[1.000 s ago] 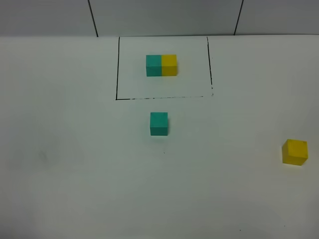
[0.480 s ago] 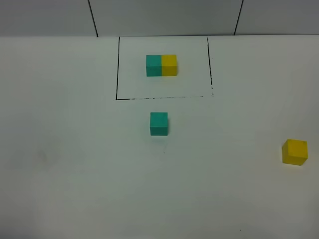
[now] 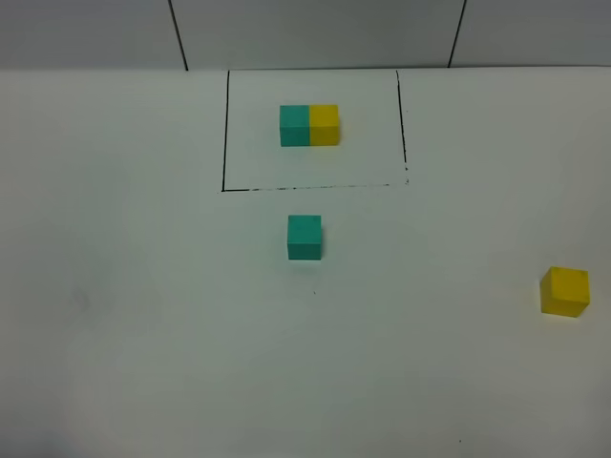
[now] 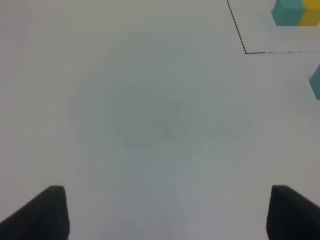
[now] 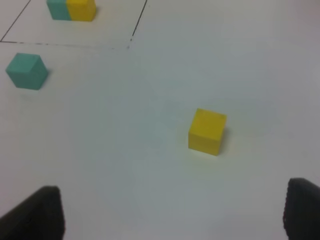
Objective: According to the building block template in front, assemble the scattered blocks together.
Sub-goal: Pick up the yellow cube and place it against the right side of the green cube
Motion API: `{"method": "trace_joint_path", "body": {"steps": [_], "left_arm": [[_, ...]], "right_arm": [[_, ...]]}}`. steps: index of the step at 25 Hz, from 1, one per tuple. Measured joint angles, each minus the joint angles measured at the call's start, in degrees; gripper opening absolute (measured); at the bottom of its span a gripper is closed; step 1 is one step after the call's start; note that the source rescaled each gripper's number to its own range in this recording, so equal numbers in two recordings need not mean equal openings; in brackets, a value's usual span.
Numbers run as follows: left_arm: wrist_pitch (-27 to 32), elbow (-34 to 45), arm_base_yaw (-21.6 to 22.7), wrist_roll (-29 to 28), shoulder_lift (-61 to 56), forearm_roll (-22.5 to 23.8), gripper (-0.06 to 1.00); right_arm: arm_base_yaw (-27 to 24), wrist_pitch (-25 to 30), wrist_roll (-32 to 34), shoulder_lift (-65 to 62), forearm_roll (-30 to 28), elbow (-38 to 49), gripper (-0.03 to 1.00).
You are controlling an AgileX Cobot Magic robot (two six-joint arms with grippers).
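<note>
Nothing has moved in the last second. On the worktop (image 3: 143, 334) the teal block (image 3: 305, 237) sits just near of the template (image 3: 309, 125), and the yellow block (image 3: 564, 291) lies well apart, right. My left jaws and right jaws gape wide, empty, so I judge assembly unstarted.

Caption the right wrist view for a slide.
Open right hand facing loose yellow cube; teal cube and template beyond.

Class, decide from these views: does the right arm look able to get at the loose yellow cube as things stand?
Probably yes. The yellow cube sits alone on the table ahead of the right tool, whose jaws stand wide open; nothing lies between them.
</note>
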Motion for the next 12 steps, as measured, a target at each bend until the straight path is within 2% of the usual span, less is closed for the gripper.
{"method": "trace_joint_path", "body": {"steps": [12], "left_arm": [[0.0,0.0,0.0,0.0,0.0,0.0,0.71]], "right_arm": [[0.0,0.0,0.3,0.0,0.1,0.0,0.82]]}}
